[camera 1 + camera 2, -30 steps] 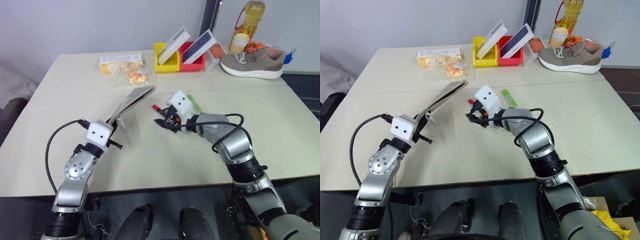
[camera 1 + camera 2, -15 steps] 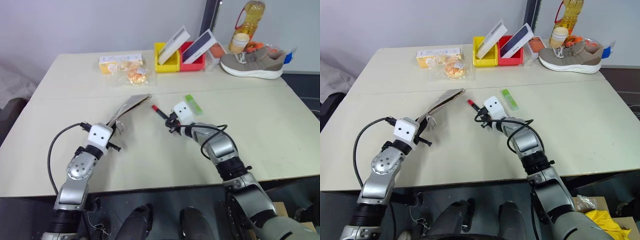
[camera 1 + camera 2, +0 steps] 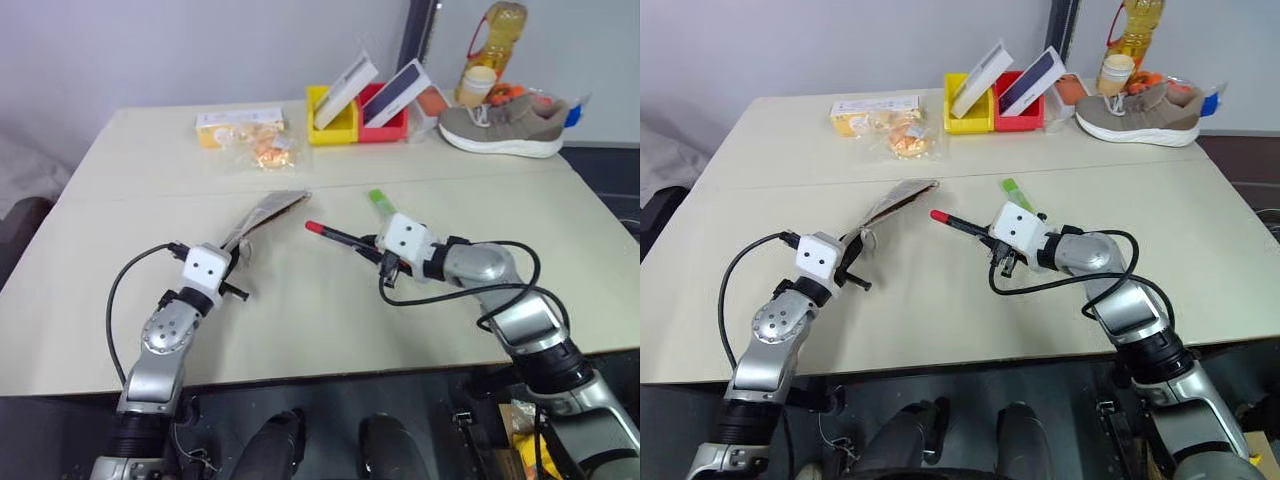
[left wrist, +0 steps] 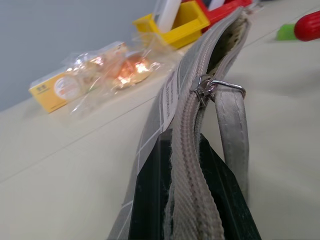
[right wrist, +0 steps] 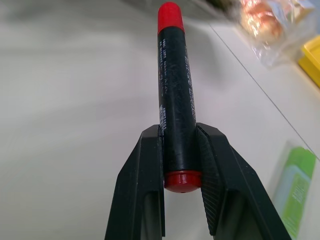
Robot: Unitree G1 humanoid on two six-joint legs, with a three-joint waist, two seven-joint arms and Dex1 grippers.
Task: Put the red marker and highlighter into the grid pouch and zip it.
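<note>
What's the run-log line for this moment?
left gripper: shut on grid pouch | right gripper: shut on red marker | highlighter: on table

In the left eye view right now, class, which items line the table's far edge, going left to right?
Yellow packet with clear snack bag → yellow plastic bin → red plastic bin → grey sneaker.

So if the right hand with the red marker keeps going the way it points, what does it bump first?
Probably the grid pouch. The right hand aims the red marker toward the pouch's open end, which the left hand holds up. Depth is unclear, so it could pass beside.
</note>
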